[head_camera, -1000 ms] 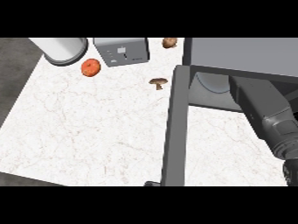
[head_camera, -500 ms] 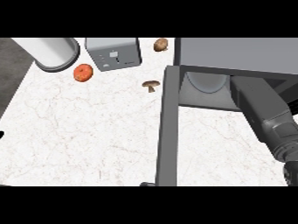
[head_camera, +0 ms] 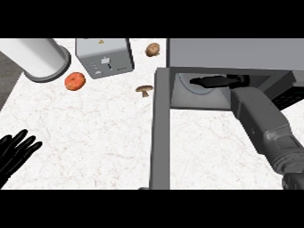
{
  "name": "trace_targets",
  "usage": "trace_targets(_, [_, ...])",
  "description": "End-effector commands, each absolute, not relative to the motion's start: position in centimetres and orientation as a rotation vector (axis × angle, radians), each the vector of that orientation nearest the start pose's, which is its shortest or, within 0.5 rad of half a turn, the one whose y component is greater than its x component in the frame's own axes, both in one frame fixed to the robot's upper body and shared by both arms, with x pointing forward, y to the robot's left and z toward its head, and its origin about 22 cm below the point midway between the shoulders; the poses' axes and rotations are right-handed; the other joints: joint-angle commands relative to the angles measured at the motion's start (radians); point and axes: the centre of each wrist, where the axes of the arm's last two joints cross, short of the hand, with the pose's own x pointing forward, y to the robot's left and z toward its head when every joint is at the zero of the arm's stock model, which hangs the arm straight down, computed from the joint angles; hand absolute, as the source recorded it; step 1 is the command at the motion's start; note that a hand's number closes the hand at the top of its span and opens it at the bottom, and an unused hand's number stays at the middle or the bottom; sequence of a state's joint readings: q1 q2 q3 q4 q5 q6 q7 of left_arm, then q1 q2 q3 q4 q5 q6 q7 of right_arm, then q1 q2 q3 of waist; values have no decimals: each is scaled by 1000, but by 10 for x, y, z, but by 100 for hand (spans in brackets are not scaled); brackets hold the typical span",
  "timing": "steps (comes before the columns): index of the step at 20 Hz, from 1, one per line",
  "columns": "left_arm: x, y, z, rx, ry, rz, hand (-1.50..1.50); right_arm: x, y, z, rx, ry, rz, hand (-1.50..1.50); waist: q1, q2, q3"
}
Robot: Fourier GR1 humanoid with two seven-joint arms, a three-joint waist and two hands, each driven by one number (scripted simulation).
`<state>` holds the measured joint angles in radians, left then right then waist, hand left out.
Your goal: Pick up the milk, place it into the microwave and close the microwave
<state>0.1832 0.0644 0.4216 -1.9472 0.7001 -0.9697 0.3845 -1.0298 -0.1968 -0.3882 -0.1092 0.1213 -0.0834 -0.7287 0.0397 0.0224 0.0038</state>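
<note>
**White marble counter and its load**

The white veined marble counter (head_camera: 101, 133) carries a grey box microwave (head_camera: 236, 53) with its door swung open around the right hand (head_camera: 210, 81). Beyond the left hand (head_camera: 9, 156) stand a white cylinder (head_camera: 39, 58), a silver toaster (head_camera: 103, 62), an orange round fruit (head_camera: 74, 81) and two brown mushrooms (head_camera: 144, 89).

I read the worktop (head_camera: 82, 133) as pale marble-look stone, smooth, with faint reddish veining running to its left edge. The microwave (head_camera: 236, 53) at the far right corner looks like matt grey metal or plastic (I cannot tell which), and its open door (head_camera: 159, 133) has the same flat grey finish. The toaster (head_camera: 103, 62) near the far edge looks like brushed grey metal. Beside it, the white cylinder (head_camera: 35, 58) is smooth and plain. My left hand (head_camera: 6, 156) looks matt black.
</note>
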Motion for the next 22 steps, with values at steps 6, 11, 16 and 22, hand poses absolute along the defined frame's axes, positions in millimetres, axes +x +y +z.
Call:
trace_targets(6, [185,321,64,-614,-1647,-506,-150,388,-195,-52,172,-1803,-30,-150,-59,-31,-4])
trace_targets(11, [194,300,40,-626,-1615,-533,-150,348,-188,-97,189,-1751,12,-150,-72,-35,-6])
trace_targets(16, [214,294,43,-623,-1640,-548,150,302,-202,-136,98,-1703,3,-150,-93,-40,-7])
trace_targets(22, [222,273,46,-556,-1606,-618,150,244,-261,-163,4,-1707,10,-150,-107,-43,-9])
